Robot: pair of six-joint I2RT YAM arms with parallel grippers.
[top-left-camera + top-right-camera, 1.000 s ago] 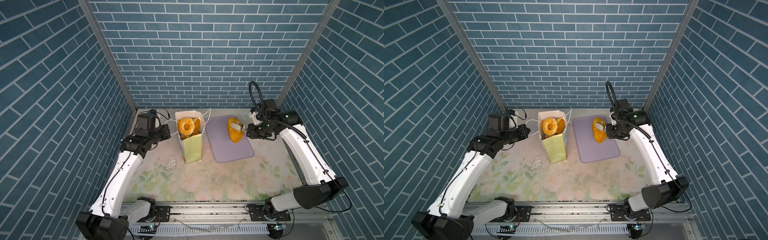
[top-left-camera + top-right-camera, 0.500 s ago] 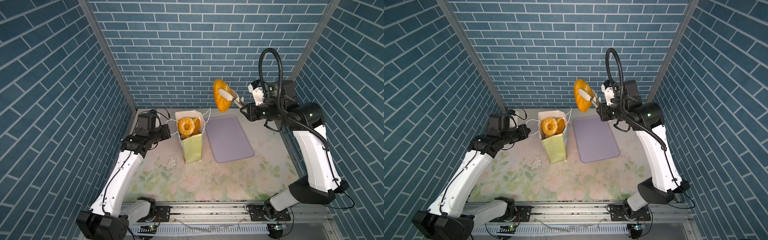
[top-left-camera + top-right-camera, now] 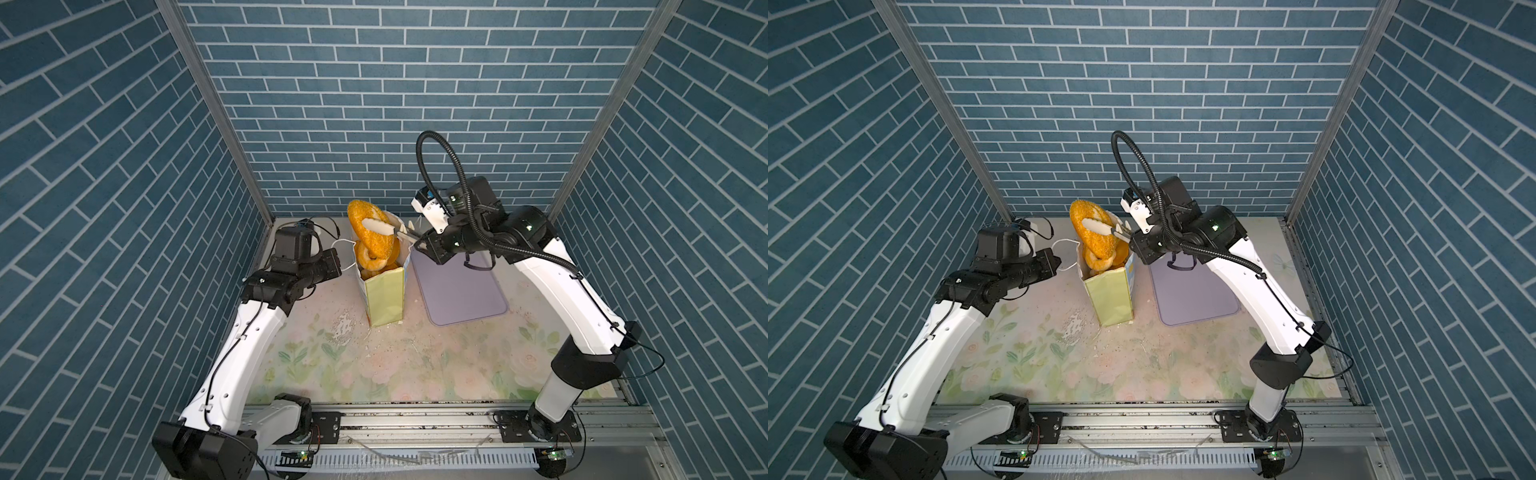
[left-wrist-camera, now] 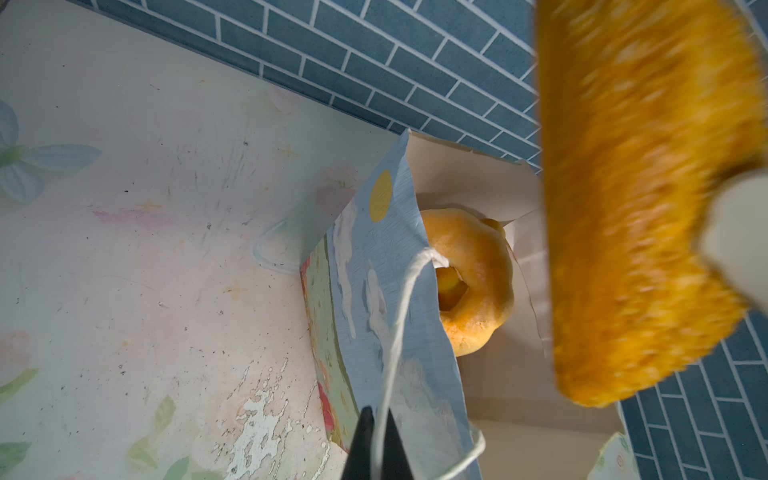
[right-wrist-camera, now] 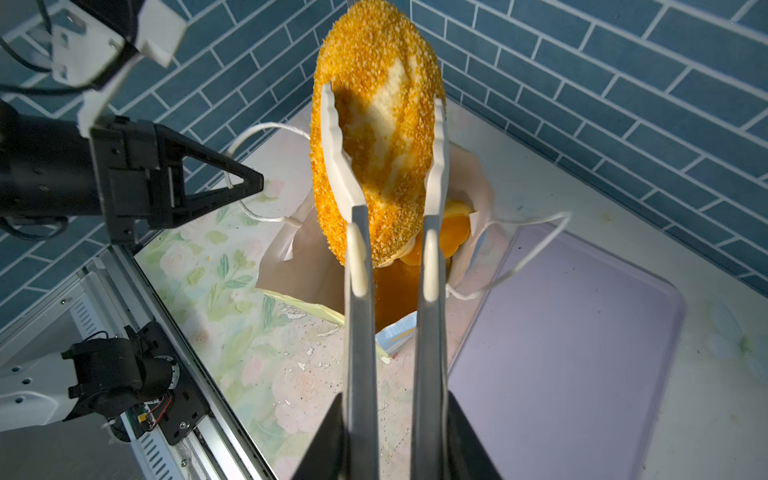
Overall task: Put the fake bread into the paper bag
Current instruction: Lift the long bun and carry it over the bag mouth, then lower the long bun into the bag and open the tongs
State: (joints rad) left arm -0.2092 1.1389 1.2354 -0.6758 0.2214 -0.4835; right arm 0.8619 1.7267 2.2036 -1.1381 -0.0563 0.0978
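Left arm reaches in low, elbow bent, left gripper [image 3: 337, 266] pinched tight on a cord handle [image 4: 398, 328]; right arm arches up and over toward the middle, right gripper [image 3: 419, 244] squeezing long tongs [image 5: 359, 332]

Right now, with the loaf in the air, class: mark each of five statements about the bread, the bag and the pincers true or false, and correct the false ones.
1. The right pincer holds tongs that grip the seeded oval loaf over the paper bag. True.
2. The left pincer is open and empty. False: it is shut on the bag's white cord handle.
3. A ring doughnut lies inside the bag. True.
4. A bun lies on the lilac tray. False: no bread lies on it.
5. The bag lies on its side. False: it stands upright.
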